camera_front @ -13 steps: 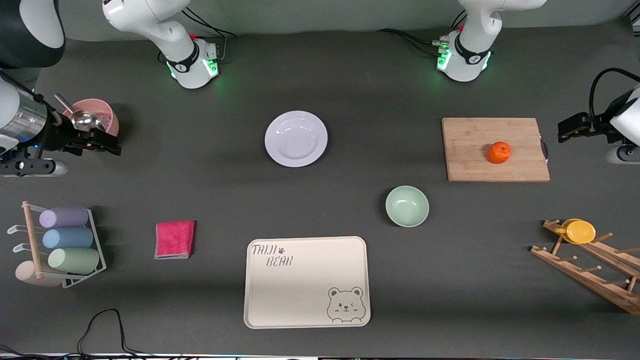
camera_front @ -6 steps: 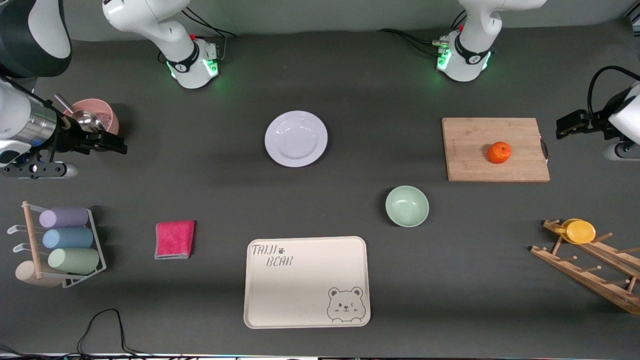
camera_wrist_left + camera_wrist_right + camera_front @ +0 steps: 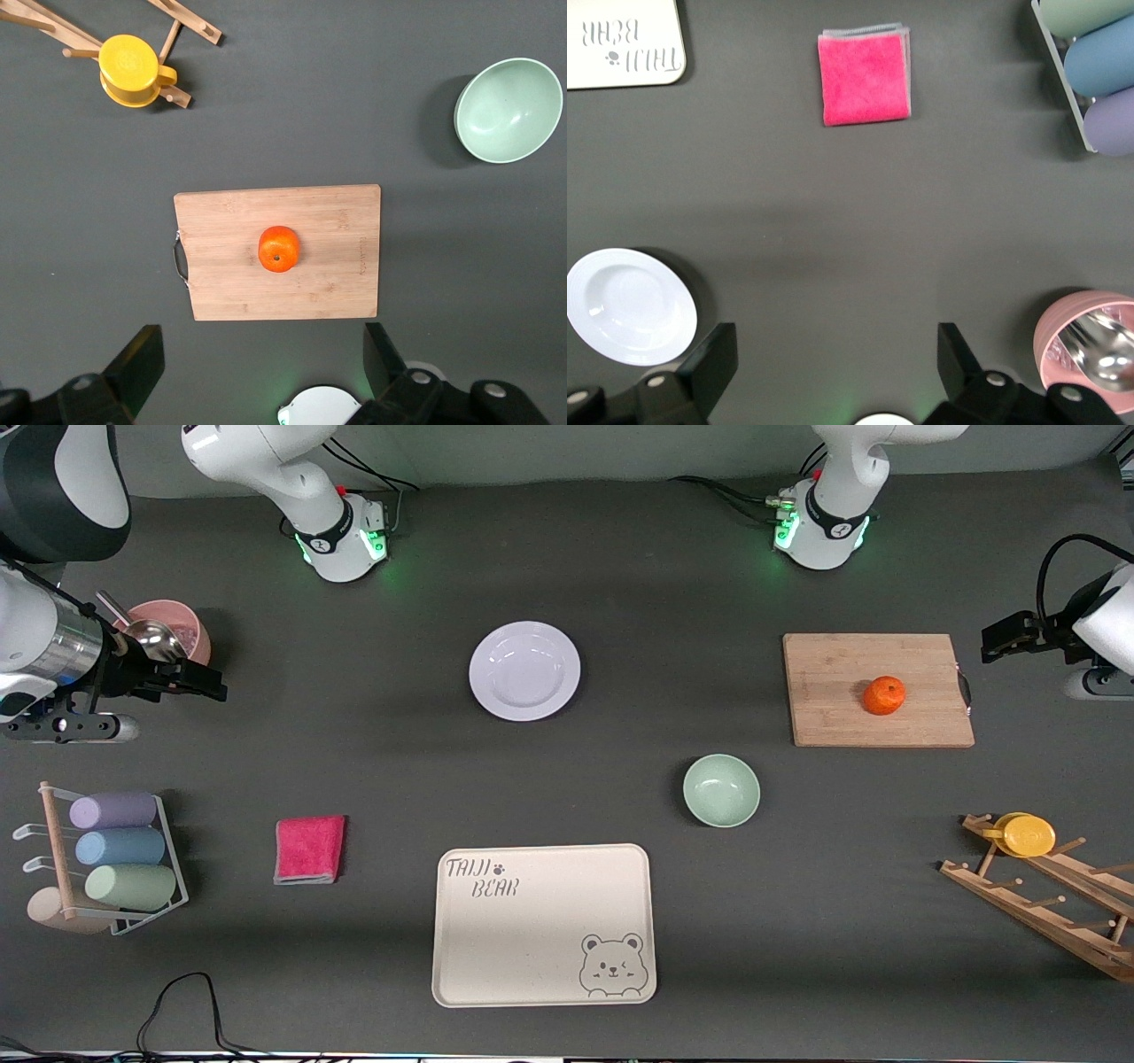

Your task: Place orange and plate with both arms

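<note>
Tray comes first as we read from the camera's edge of the table: a cream bear-print rectangle, bare, with a folded pink cloth beside it toward the right arm's end and a pale-green bowl a little farther from the camera. Farther again we find the plate, white and glossy, flat on the dark mat near the middle, and the orange, which sits on a wooden cutting board toward the left arm's end. Our left gripper hangs high over the table's edge past the board, fingers spread wide and holding nothing; in its wrist view the orange lies almost centred under it. Our right gripper hovers beside a pink cup with a metal ladle in it, fingers likewise apart and empty, well apart from the plate. We judge both pickups not yet begun. The orange could roll off the board if a finger nudges it off-centre, and the plate's low, slick rim could slip from a pinch or scrape along the mat. The right arm could also clip the ladle's handle as it swings out. We work on a matt dark-grey tabletop with a pale wall along the arms' bases.
</note>
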`<action>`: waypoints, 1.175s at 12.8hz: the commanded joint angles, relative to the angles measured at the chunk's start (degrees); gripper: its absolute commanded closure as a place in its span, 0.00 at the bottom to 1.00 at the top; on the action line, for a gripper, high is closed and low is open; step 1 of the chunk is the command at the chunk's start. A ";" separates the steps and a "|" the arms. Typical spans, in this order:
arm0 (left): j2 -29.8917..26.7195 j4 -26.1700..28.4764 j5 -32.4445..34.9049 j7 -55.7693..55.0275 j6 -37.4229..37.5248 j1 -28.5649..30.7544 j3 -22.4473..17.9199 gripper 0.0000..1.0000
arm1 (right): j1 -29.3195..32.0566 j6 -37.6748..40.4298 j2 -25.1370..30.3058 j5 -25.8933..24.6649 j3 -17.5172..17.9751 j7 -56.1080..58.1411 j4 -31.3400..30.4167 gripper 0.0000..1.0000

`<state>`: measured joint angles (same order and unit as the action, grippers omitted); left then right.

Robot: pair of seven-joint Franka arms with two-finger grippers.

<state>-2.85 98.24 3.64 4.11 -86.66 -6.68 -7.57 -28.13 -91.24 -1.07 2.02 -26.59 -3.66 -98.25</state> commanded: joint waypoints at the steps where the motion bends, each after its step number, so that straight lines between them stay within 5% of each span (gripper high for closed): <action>1: -11.70 16.66 0.14 0.37 -7.61 0.35 -1.91 0.00 | -0.61 -0.95 0.28 -0.35 -0.13 0.23 -0.54 0.00; 4: -23.21 33.46 2.06 0.46 -15.09 1.75 -2.71 0.00 | -0.61 -1.22 -0.07 -0.27 -0.13 0.23 -0.63 0.00; 9: -26.15 46.41 4.71 0.46 -23.70 4.83 -2.98 0.00 | -0.52 -2.45 -1.39 -0.18 -0.13 0.23 -0.63 0.00; 12: -24.41 55.01 4.71 0.37 -36.42 5.10 -2.89 0.00 | -0.52 -3.33 -1.56 -0.18 -0.13 0.23 -0.63 0.00; 15: -10.99 60.13 4.62 0.37 -57.85 5.01 -2.80 0.00 | -0.52 -3.94 -1.65 -0.18 -0.13 0.23 -0.63 0.00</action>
<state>-22.60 156.62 7.65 4.30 -133.88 -1.99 -10.72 -28.18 -94.28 -3.12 2.02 -26.53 -3.66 -98.38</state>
